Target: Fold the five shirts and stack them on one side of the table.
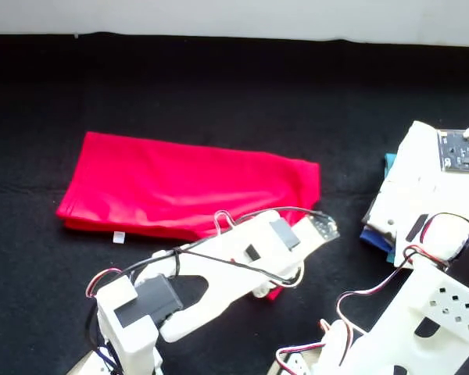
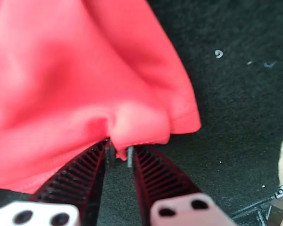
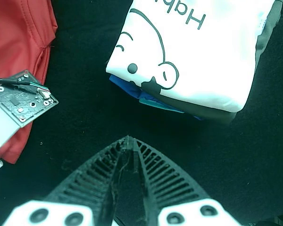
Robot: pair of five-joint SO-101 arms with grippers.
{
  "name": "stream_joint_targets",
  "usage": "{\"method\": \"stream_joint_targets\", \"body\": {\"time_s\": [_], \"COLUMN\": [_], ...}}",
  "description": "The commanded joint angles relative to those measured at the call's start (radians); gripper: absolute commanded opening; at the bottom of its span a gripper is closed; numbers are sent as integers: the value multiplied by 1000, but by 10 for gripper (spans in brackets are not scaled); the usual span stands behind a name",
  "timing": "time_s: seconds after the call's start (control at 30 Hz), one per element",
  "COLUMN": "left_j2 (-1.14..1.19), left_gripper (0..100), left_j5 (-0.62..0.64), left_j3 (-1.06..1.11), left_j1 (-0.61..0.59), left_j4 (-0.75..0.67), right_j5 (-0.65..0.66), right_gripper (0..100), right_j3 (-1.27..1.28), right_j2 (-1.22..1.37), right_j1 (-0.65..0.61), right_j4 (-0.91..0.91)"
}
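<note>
Ribbed black fingers (image 2: 87, 176) of the left gripper (image 2: 119, 155) pinch the red fabric shirt (image 1: 180, 187) at its near hem; from above, it lies across mid-surface. The right gripper (image 3: 127, 143), closed on nothing, hovers beside the white-topped stack of folded shirts (image 3: 188, 52) at the black surface's (image 1: 219, 86) right edge.

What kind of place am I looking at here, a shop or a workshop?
Likely a robotics lab bench, not a shop: a black-covered table, two white arms with bare wiring, and a red shirt plus a folded stack as practice material.
</note>
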Motion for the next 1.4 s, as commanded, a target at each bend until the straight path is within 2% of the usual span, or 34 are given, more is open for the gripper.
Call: {"method": "stream_joint_targets", "body": {"time_s": [0.0,0.1,0.33,0.43,0.53,0.73,0.83,1.13,1.3,1.37], "left_j2": [5,-10,-252,-305,-305,-277,-200,-30,-33,-28], "left_gripper": [7,7,7,7,7,10,10,12,99,105], "left_j5": [0,0,0,-51,-91,-94,-150,-163,-161,-161], "left_j3": [-28,-33,-33,-33,-39,-42,-68,-286,-312,-312], "left_j1": [19,16,-59,-91,-120,-185,-219,-326,-361,-380], "left_j4": [-14,-8,52,49,20,-166,-230,-238,-238,-238], "right_j5": [8,8,8,8,8,8,8,8,8,8], "right_gripper": [6,6,6,6,6,6,6,6,6,6], "right_j3": [4,4,4,4,4,4,4,5,5,5], "right_j2": [-5,-5,-4,-4,-2,-2,-2,-2,-2,-2], "right_j1": [10,8,5,4,2,2,2,4,4,4], "right_j4": [10,7,5,5,5,5,5,7,7,7]}}
